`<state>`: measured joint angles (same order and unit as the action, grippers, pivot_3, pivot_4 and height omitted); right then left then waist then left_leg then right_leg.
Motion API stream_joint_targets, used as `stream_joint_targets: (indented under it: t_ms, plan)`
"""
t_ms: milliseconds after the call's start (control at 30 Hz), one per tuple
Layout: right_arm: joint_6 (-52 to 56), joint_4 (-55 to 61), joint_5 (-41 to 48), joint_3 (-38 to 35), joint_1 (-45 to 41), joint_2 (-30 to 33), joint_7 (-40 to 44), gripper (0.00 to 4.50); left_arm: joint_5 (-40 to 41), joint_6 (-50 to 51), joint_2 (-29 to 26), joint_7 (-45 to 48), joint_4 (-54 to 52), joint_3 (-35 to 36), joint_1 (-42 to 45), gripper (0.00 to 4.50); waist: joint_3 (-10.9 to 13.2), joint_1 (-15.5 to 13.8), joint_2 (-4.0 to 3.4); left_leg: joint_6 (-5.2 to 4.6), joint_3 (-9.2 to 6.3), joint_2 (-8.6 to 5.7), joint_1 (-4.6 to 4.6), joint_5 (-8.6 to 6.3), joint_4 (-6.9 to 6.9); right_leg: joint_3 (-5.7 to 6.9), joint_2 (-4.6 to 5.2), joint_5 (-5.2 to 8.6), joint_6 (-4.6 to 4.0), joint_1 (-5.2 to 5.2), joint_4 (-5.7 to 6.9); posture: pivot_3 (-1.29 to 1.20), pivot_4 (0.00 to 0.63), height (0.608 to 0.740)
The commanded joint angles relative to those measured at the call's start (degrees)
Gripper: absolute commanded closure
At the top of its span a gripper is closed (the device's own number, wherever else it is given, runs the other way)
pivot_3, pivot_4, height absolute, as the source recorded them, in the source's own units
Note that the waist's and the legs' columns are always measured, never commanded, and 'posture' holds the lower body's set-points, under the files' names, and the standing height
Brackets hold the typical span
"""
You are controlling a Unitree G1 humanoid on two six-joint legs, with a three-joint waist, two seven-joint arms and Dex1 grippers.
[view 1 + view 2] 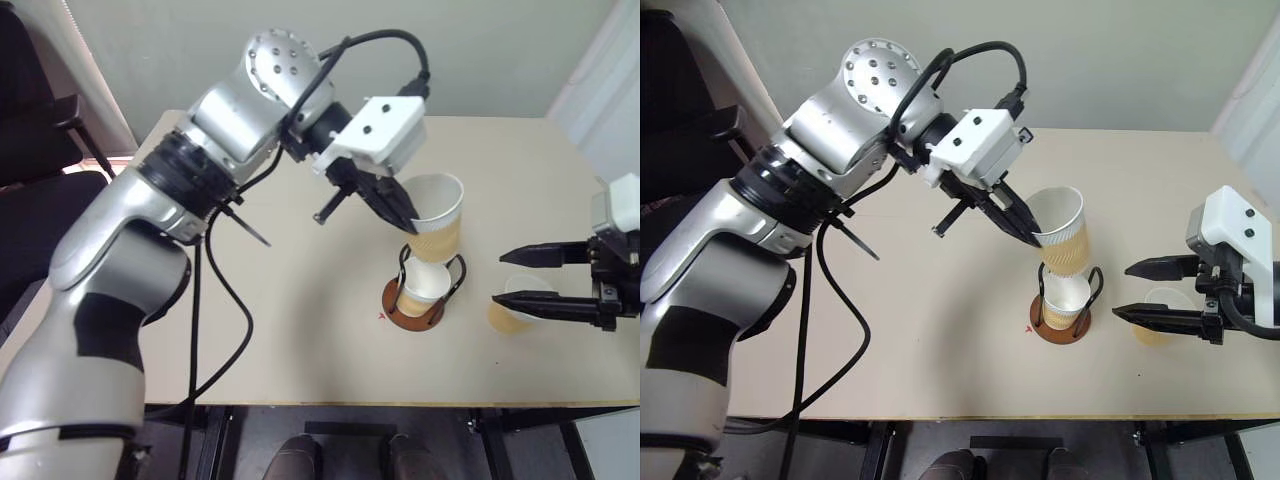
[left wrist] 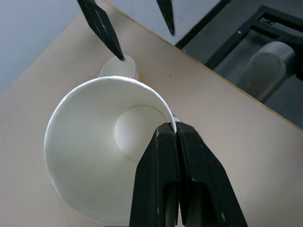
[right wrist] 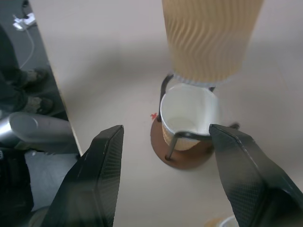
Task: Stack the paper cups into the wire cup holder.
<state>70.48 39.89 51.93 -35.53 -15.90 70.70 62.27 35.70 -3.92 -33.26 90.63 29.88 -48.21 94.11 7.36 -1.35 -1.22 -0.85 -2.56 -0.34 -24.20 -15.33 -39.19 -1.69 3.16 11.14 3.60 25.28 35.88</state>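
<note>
The left gripper (image 2: 176, 130), closest to its wrist camera, has its 2 black fingers pressed together on the rim of a paper cup (image 1: 433, 218), one finger inside the wall and one outside. The held cup hangs mouth-up but tilted, its rim leaning toward the gripper and its tan base sitting just above the wire cup holder (image 1: 415, 303).

That is the relation the next move turns on: the cup's long axis is canted off the holder's upright axis, and its base is a little off centre over the seated cup (image 3: 188, 116) already standing in the holder between the black wire loops. I judge the cup needs righting and centring before it is lowered, or its base may catch a loop or the lower rim.

The right gripper (image 1: 1145, 290) stands well to the robot's right of the holder, its jaws wide apart and holding nothing, pointing toward the holder. The third cup (image 1: 1162, 318) stands on the table (image 1: 300, 330) just beneath it. The left arm is clearly the nearer one for this placement.
</note>
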Motion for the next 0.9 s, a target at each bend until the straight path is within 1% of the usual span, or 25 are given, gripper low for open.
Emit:
stream_joint_targets:
  t_ms: [33,167,233,367,500,600,667,767,833,900]
  plan:
    - [1.0,2.0,3.1,-4.3,0.5,0.1,-2.6,1.53,1.0,-3.5,0.7,1.9,1.5,-2.2,2.0,4.48,0.0,0.0,-0.01,-0.01,-0.03,0.01,-0.01,-0.01,-0.02,-0.03,0.02,0.03,0.05,0.00,0.01,0.00,0.150,0.740]
    - [1.8,2.7,4.9,-6.9,2.0,0.0,-4.6,1.53,-4.0,-10.2,3.4,1.9,6.0,-5.7,0.7,4.48,0.0,-0.3,0.00,-0.04,0.00,-0.03,-0.05,-0.06,-0.06,-0.02,-0.03,0.07,0.14,0.00,0.01,0.00,0.150,0.740]
    - [2.1,3.1,6.3,-7.5,2.3,-0.4,-6.2,1.53,-5.2,-11.4,5.1,1.9,7.6,-6.7,-0.2,4.48,0.0,-0.3,-0.01,-0.10,-0.03,-0.04,-0.10,-0.10,-0.17,-0.04,0.01,0.07,0.21,-0.01,0.00,0.00,0.150,0.740]
    - [2.5,4.2,9.1,-8.5,3.2,-0.6,-8.9,1.53,-7.3,-12.8,8.4,1.9,9.0,-6.7,-1.7,4.48,0.0,-0.6,-0.01,-0.18,-0.02,-0.06,-0.18,-0.21,-0.44,0.00,-0.03,0.07,0.33,-0.05,0.02,0.00,0.150,0.740]
    - [2.4,4.3,10.9,-9.5,4.2,-0.1,-10.5,1.53,-8.9,-14.0,9.9,1.9,8.9,-6.8,-2.8,4.48,0.0,-0.6,-0.04,-0.30,0.03,-0.06,-0.31,-0.42,-0.84,-0.04,-0.05,0.07,0.50,-0.06,0.03,0.00,0.150,0.740]
    - [2.6,4.4,11.7,-10.5,5.2,0.4,-11.1,1.53,-11.3,-16.4,10.2,1.9,9.3,-7.0,-3.3,4.48,0.0,-0.6,-0.04,-0.35,0.05,-0.07,-0.28,-0.46,-0.89,-0.08,-0.03,0.06,0.57,-0.13,0.01,0.00,0.150,0.740]
    - [2.6,4.3,11.9,-11.1,6.1,0.8,-11.2,1.53,-14.2,-17.7,11.2,1.9,10.9,-5.6,-3.4,4.48,0.0,-0.6,-0.05,-0.35,0.05,-0.07,-0.26,-0.46,-0.90,-0.07,-0.03,0.07,0.57,-0.16,0.02,0.00,0.150,0.740]
    - [1.4,4.5,9.7,-11.3,7.7,1.3,-11.6,1.53,-15.9,-18.0,12.3,1.9,12.2,-3.7,-3.5,3.89,0.0,-0.6,-0.05,-0.36,0.05,-0.07,-0.21,-0.46,-0.91,-0.07,-0.03,0.07,0.58,-0.22,0.02,0.00,0.150,0.740]
    - [-0.1,3.8,4.2,-9.8,9.4,2.1,-14.3,1.53,-16.4,-17.6,13.7,1.9,13.0,0.6,-3.6,3.21,0.0,-0.6,-0.05,-0.36,0.06,-0.07,-0.20,-0.46,-0.91,-0.08,-0.03,0.07,0.58,-0.23,0.02,0.00,0.150,0.740]
    - [0.4,2.9,-2.6,-8.1,12.3,3.8,-18.4,1.53,-15.6,-15.9,13.8,1.9,13.1,3.7,-3.3,2.54,0.0,-0.7,-0.05,-0.38,0.06,-0.07,-0.20,-0.47,-0.93,-0.07,-0.02,0.08,0.59,-0.23,0.03,0.00,0.150,0.740]
